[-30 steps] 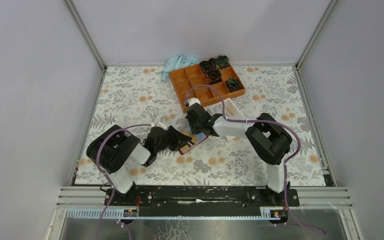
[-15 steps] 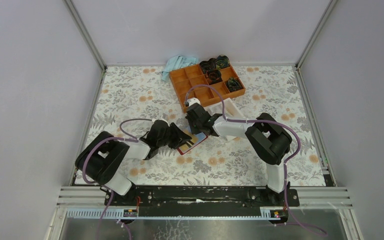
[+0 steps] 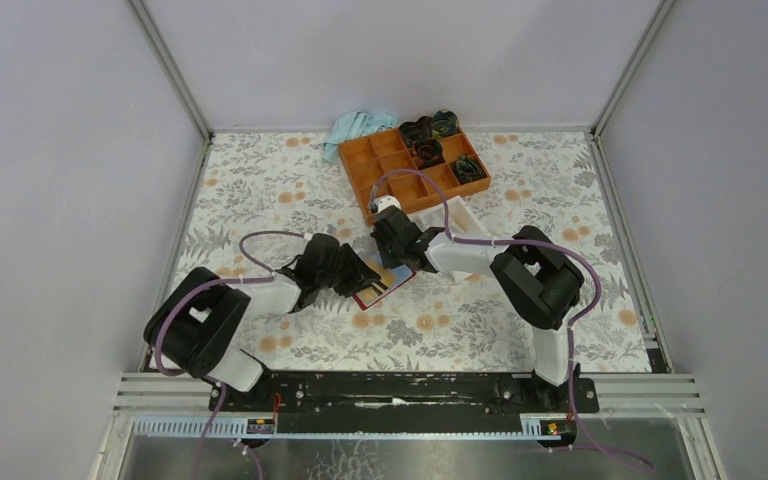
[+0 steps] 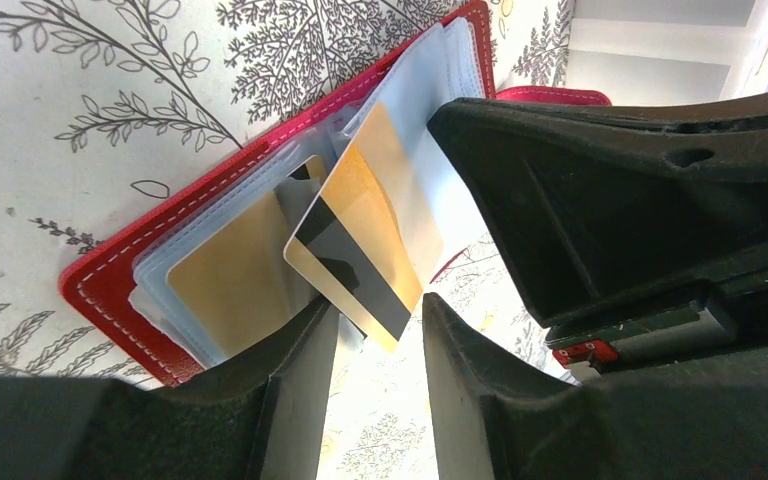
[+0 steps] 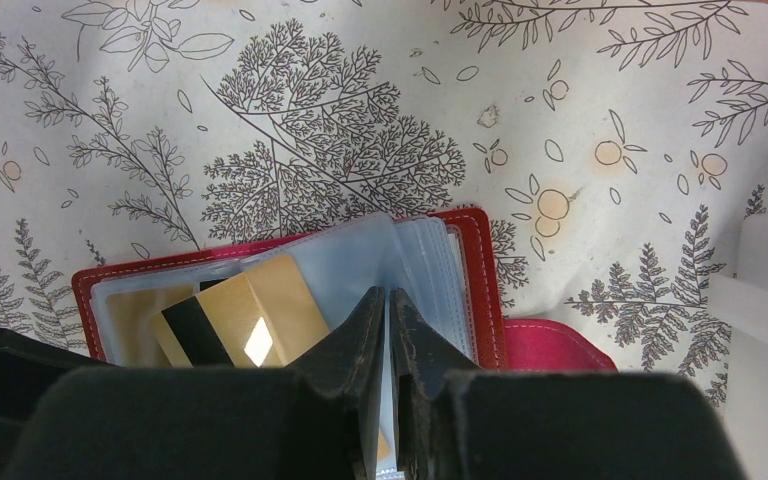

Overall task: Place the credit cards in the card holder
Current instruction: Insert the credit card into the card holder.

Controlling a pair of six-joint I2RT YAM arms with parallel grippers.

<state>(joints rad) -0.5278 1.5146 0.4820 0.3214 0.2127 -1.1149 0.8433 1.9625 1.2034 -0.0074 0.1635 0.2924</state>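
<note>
— Card holder (image 5: pixel 485 290): where is it, and why am I on it with both arms?

— It lies open on the table (image 3: pixel 260 190), between your two grippers. Your right gripper (image 5: pixel 388 297) is all but closed on one clear sleeve of it. I judge that it pins the holder and keeps the pocket spread. A gold card (image 4: pixel 360 235) leans with its far end at that pocket. Its near corner sits between the parted fingers of your left gripper (image 4: pixel 378 312); whether they pinch it I can't tell.

— Anything already in?

— One pocketed card (image 4: pixel 225 275), just beside the leaning one.

— What's in my way?

— Mostly your own right gripper, crowding close beside the left fingers. The clear box (image 3: pixel 465 222) sits just behind your right wrist. The orange tray (image 3: pixel 375 165) and blue cloth (image 3: pixel 355 128) are well apart at the back.
</note>
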